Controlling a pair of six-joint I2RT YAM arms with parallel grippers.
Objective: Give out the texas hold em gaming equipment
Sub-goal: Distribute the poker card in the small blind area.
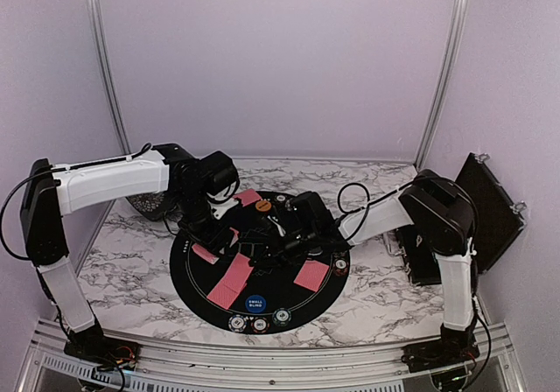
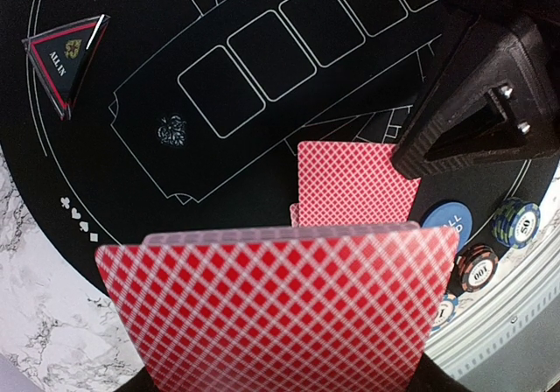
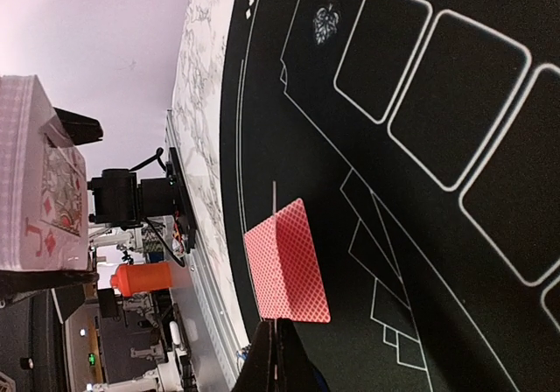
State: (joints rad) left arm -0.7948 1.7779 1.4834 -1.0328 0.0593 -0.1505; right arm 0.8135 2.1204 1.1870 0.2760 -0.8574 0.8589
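Left tool [image 1: 204,240] is out over the black mat [image 1: 289,300], clenched on the deck of red-backed cards [image 2: 280,313]. In my left wrist view the deck fills the bottom of the picture, backs toward the lens, held up off the mat.

Right tool [image 3: 278,350] is clamped fully together, its tips right at the near corner of a single card [image 3: 285,274]. It pinches that card.

From the left wrist, that card is held up off the mat, with a second card [image 2: 294,213] peeking out beneath its left edge. Just beside them, toward the mat's rim, there's the blue button [image 2: 448,226] and the striped chips [image 2: 478,266] lined along the edge. The black triangular marker [image 2: 65,58] sits at the upper left in that view, well apart from the cards.

Overhead, a right-hand card [image 1: 311,276] lies face down right of centre. A far card [image 1: 248,197] lies at the far rim, just beside the orange button [image 1: 262,206]. The marble surface [image 1: 131,261] carries the mat.
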